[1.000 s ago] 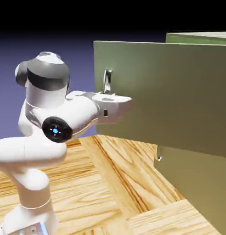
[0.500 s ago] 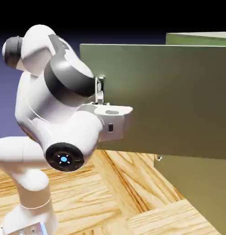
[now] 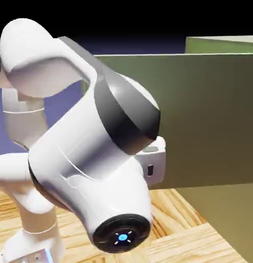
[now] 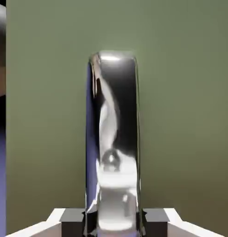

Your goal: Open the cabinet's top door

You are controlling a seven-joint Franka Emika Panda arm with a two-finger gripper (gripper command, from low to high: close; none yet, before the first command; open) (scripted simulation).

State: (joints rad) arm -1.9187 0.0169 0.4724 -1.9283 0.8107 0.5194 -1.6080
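Though partly hidden behind its own door, cabinet (image 3: 221,45): olive-green, boxy, at the exterior view's right.
Wooden surface (image 3: 182,221): light, striped grain, beneath the arm and cabinet.
Top door (image 3: 211,118): standing open, swung out from the cabinet; flat green face behind the bent arm in the exterior view, filling most of the hand view.
Arm (image 3: 87,149): white with dark grey bands, rooted at the exterior view's lower left; bent sharply, with the upper part near the top left and the thick forward section slanting down and rightward across the door's near end.
Wrist (image 3: 122,233): lowest point of that slanting section, round black cap and blue light facing the camera.
Hand (image 3: 155,164): just right of the wrist in the exterior view, partly covered by the arm, in front of the door's face.
Claw (image 4: 114,223): narrow, closed on the handle.
Handle (image 4: 115,139): shiny silver bar, running lengthwise up the hand view, lower end between the grey fingertips (image 4: 155,217); hidden behind the arm in the exterior view.
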